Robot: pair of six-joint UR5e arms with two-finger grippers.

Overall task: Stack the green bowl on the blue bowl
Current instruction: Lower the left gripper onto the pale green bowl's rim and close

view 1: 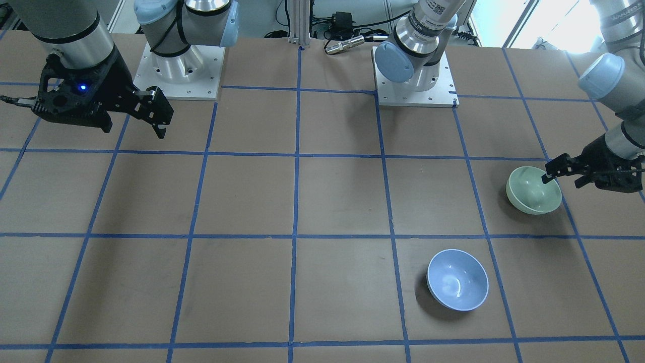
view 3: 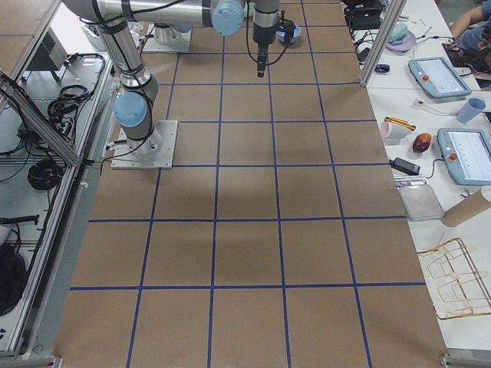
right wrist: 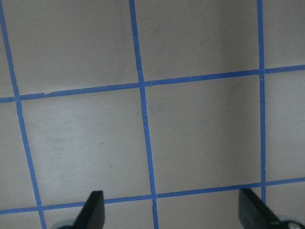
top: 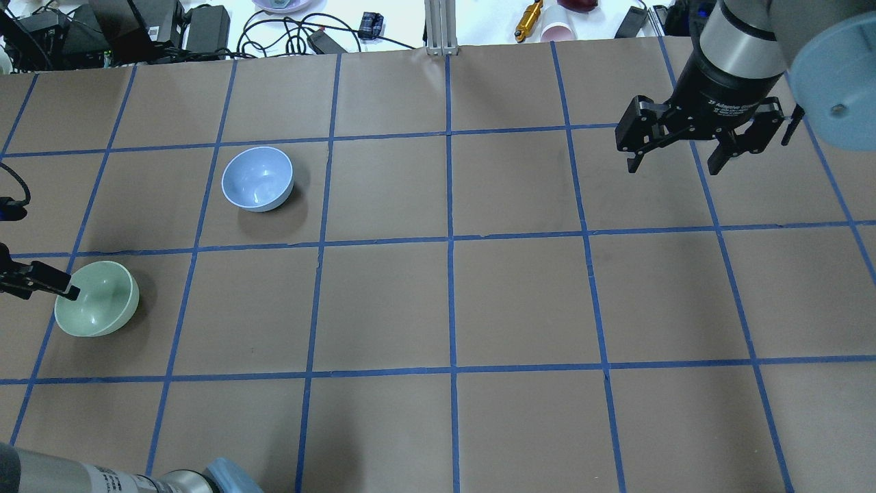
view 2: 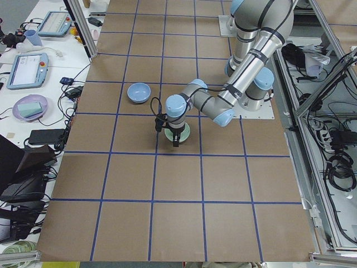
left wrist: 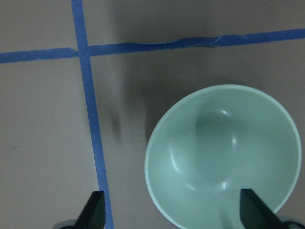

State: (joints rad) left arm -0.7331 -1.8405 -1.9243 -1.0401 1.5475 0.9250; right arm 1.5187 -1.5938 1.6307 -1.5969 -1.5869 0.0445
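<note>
Jaws of your left gripper (left wrist: pixel 170 196) stand open above the green bowl (left wrist: pixel 224 152) wall, one finger over its inside. Lower and close squarely on the rim, lift level, and carry it to the blue bowl (top: pixel 257 178) nearby. Your right gripper (top: pixel 674 168) hangs open, well apart.

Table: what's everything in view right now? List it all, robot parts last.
green bowl: 1, pale mint green, upright on the table on the robot's left side
blue bowl: 1, light blue, upright, farther from the robot than the green bowl and apart from it
table: 1, brown with a blue tape grid
teach pendants: 2, grey with blue screens, on the operators' bench
cables: several, black, beyond the table's far edge
left gripper: 1, black, open, one finger over the green bowl's inside, the other outside its rim
right gripper: 1, black, open, above bare table on the robot's right
</note>
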